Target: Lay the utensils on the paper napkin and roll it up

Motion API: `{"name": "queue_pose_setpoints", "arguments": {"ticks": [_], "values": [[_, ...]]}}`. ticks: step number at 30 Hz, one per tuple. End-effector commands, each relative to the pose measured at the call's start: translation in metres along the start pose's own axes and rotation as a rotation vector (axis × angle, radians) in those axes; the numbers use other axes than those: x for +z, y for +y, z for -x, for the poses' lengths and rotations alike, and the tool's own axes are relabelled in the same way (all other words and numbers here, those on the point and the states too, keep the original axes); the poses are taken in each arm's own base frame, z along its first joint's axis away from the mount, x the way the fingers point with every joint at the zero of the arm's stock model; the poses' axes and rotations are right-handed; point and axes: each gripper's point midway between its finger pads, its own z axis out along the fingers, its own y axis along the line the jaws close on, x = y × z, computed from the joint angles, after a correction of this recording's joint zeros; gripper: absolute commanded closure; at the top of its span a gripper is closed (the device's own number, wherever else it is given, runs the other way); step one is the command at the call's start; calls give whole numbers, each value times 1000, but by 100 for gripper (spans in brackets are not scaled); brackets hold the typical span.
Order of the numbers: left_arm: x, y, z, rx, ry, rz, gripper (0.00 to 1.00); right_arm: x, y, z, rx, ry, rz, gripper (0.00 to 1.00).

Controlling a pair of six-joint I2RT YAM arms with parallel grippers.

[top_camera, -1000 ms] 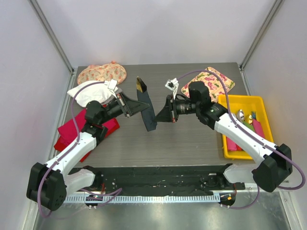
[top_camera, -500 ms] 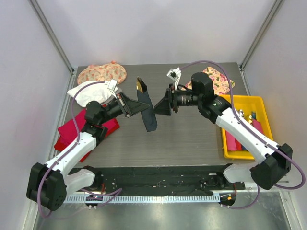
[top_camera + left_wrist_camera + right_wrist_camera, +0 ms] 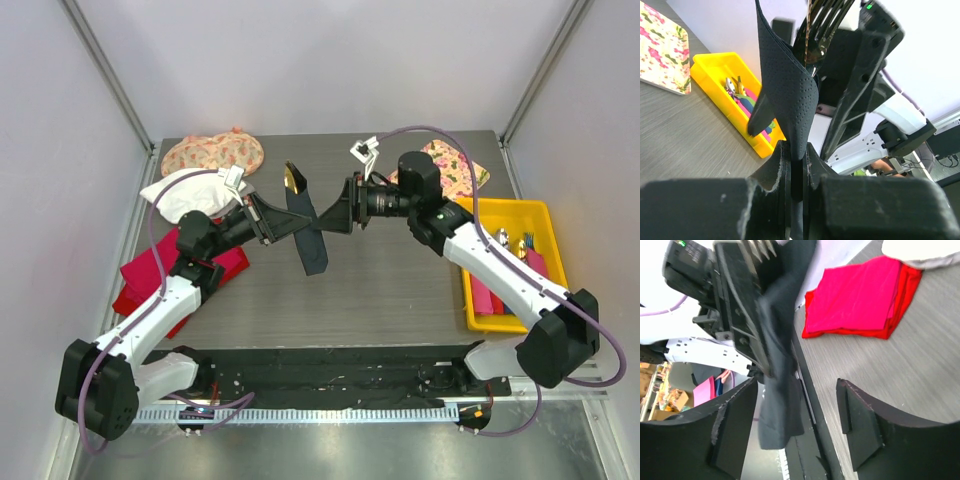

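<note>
Two claws meet at the paper napkin [image 3: 785, 95]: left gripper [image 3: 797, 165] clenched on it, right gripper [image 3: 328, 222] spread wide just beside it, grasping nothing; a fork [image 3: 825, 20] sticks out of its end.

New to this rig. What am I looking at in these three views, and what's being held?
Two robot arms bolted to a table, each ending in a two-finger gripper. The wide picture looks down from above and behind; the other two come from cameras on each wrist. The left gripper is shut on a dark napkin, held roughly level between the arms with a gold fork poking out of one end. The right gripper is open, facing the napkin. Around lie a red cloth, a white cloth, floral cloths and a yellow tray holding more cutlery.
</note>
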Motion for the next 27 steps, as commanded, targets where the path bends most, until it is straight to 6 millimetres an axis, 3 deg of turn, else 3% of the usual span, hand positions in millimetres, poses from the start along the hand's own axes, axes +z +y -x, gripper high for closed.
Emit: {"name": "queue_pose_setpoints", "arguments": {"ticks": [1, 5, 9, 12, 21, 27], "values": [[3, -36, 25, 83, -68, -95, 100, -3, 15, 9, -42, -97, 52, 27], [4, -36, 27, 79, -69, -95, 100, 5, 21, 4, -50, -99, 91, 29], [4, -35, 27, 76, -73, -92, 100, 11, 23, -1, -56, -82, 114, 45], [4, -35, 28, 78, -76, -92, 100, 12, 26, -7, -39, -67, 126, 50], [6, -32, 30, 69, -85, -83, 100, 15, 32, -14, -18, -57, 145, 48], [5, -29, 28, 61, -80, -77, 100, 18, 37, -12, -10, -65, 172, 73]]}}
